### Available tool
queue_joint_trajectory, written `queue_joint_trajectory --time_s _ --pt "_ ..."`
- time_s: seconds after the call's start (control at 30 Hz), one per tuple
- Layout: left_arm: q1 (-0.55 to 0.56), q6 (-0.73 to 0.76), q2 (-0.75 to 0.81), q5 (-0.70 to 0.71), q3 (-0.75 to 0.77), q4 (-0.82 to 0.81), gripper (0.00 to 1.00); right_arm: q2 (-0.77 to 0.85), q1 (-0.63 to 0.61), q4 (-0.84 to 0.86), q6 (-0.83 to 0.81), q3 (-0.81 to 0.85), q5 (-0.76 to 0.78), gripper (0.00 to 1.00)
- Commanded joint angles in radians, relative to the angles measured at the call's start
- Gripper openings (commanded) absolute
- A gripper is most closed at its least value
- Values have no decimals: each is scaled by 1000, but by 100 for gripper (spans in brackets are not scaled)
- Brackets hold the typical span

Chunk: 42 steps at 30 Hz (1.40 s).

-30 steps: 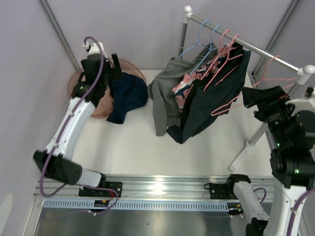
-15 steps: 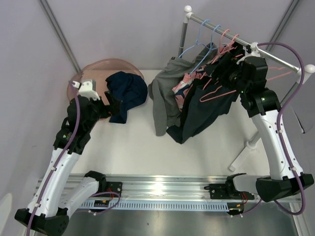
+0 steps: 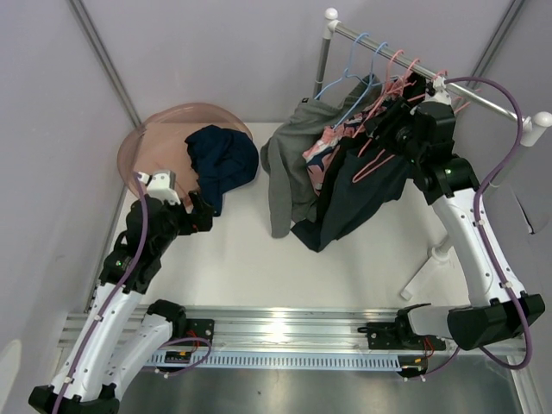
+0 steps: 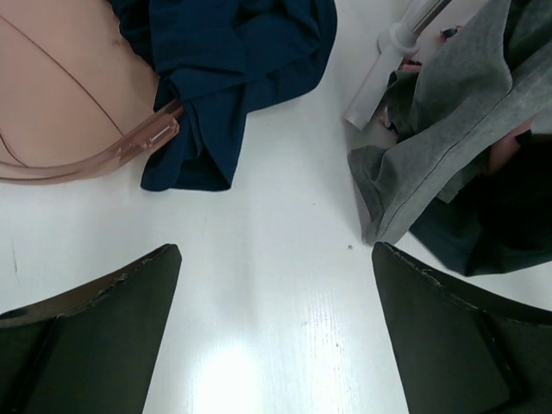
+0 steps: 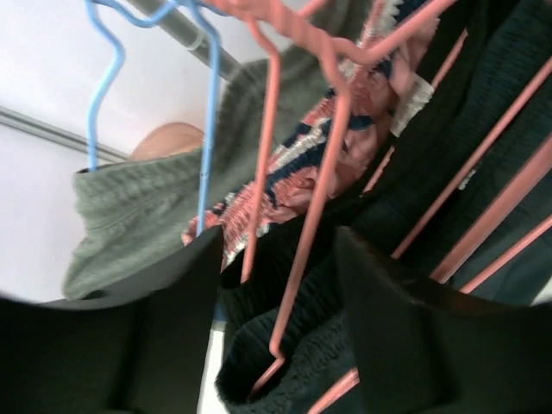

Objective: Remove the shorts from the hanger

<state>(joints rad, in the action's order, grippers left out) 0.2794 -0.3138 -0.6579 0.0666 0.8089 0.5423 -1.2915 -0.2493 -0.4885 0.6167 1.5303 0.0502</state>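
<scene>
Navy shorts [image 3: 222,162] lie over the rim of a pink bowl [image 3: 151,138]; they also show in the left wrist view [image 4: 233,60]. Grey shorts [image 3: 289,172], pink printed shorts [image 3: 321,155] and black shorts [image 3: 362,194] hang on blue and pink hangers from the rack rail [image 3: 379,47]. My left gripper [image 3: 200,217] [image 4: 276,252] is open and empty over the white table, near the bowl. My right gripper [image 3: 390,129] [image 5: 276,250] is open at the black shorts [image 5: 483,129], with a pink hanger wire [image 5: 321,198] between its jaws.
The rack's upright post [image 3: 321,65] stands behind the grey shorts, and its foot [image 4: 388,60] is close to the navy shorts. Another rack leg [image 3: 431,259] slants down at the right. Grey walls enclose the table at the back and sides.
My left arm has drawn back from the bowl toward the near edge, leaving the navy shorts there. My right arm has swung up from the right to the hangers on the rail.
</scene>
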Motion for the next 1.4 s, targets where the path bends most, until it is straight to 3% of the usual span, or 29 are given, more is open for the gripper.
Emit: queue_joint_trajectory --time_s 0.0,0.07,0.17,0.23,0.3,0.37,0.57,0.67,1.0,1.2,1.37 --pt "4 4 15 -21 -31 -34 99 -20 -7 47 0 -10 63 54" --pt "4 4 20 -21 -43 -38 99 -19 -7 44 0 -12 74 41" --pt "4 5 21 -22 -51 -42 99 -8 -11 45 3 -22 89 26" --pt "4 7 20 -25 -53 -47 99 1 -11 45 3 -28 100 22" --pt "4 8 12 -28 -53 -48 99 9 -11 42 3 -35 108 7" --pt "4 12 14 -28 -51 -50 99 21 -11 33 6 -33 114 0" --pt "50 33 3 -57 37 -41 99 92 -21 5 21 19 85 0" --pt "145 36 -28 -60 139 -48 99 127 -31 -10 32 70 85 0" --pt "699 107 -321 -90 438 -198 99 222 -51 -38 101 171 56 0" --pt "842 110 -515 -137 521 -375 99 256 -62 -38 164 179 19 0" --pt "880 116 -653 -171 581 -449 99 258 -73 -42 170 185 10 0"
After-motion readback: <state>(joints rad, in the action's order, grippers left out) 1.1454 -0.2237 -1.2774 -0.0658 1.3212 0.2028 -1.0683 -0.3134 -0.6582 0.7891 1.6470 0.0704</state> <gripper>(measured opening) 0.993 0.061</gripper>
